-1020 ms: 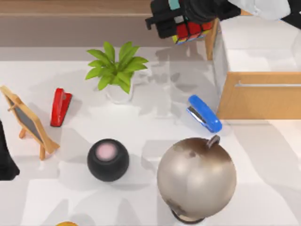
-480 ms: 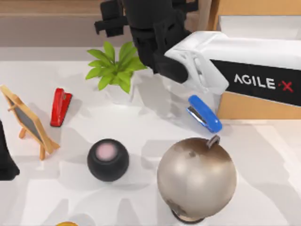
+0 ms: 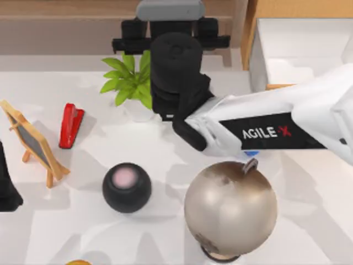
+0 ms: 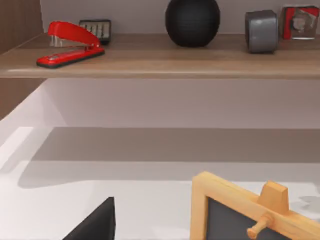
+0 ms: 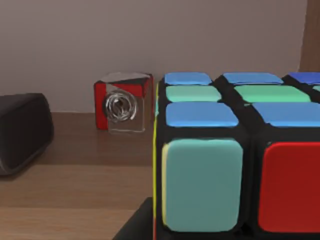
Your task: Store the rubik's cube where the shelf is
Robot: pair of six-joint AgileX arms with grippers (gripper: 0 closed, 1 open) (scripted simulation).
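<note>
The rubik's cube (image 5: 235, 165) looms close in the right wrist view, with blue, green and red squares, just over the wooden board of the shelf (image 5: 75, 190). My right gripper (image 3: 171, 40) reaches over the shelf (image 3: 60, 14) at the table's back, shut on the cube, and one dark finger (image 5: 135, 225) shows beside it. From above, the wrist hides the cube. The left arm (image 3: 6, 190) stays parked at the left edge.
On the shelf stand a red stapler (image 4: 70, 45), a black round object (image 4: 192, 22), a grey cylinder (image 4: 261, 31) and a red-and-clear box (image 5: 122, 102). On the table are a plant (image 3: 129, 83), red stapler (image 3: 70, 126), chalkboard easel (image 3: 33, 143), black speaker (image 3: 126, 186), globe (image 3: 230, 207) and drawer cabinet (image 3: 298, 49).
My right arm has swung left along the shelf with the cube, from beside the cabinet to behind the plant. Its wrist now covers the cube from above.
</note>
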